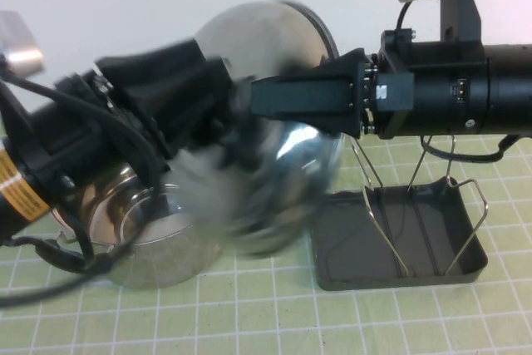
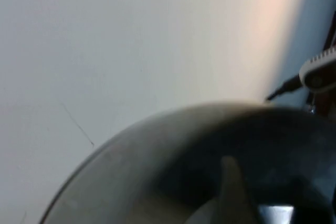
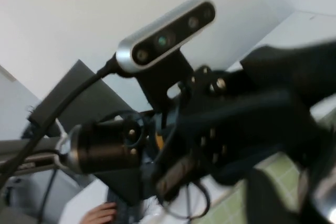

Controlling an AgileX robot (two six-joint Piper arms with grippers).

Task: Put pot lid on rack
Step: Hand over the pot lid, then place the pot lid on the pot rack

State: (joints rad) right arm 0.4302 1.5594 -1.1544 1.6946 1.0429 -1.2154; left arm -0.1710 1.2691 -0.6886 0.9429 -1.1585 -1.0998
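The pot lid (image 1: 262,35), shiny and domed, is raised on edge above the table, between the two arms. It fills the lower part of the left wrist view (image 2: 157,156). My left gripper (image 1: 218,101) is at the lid from the left, over the steel pot (image 1: 150,247), and is blurred. My right gripper (image 1: 258,99) reaches in from the right and meets the lid near its middle. The knob is hidden. The rack (image 1: 349,247), a dark grey tray with upright wire loops (image 1: 465,222), stands on the mat to the right of the lid, below my right arm.
The deep steel pot stands open at the left on the green grid mat (image 1: 332,322). My left arm and its wrist camera (image 3: 165,38) fill the right wrist view. A white wall is behind the table.
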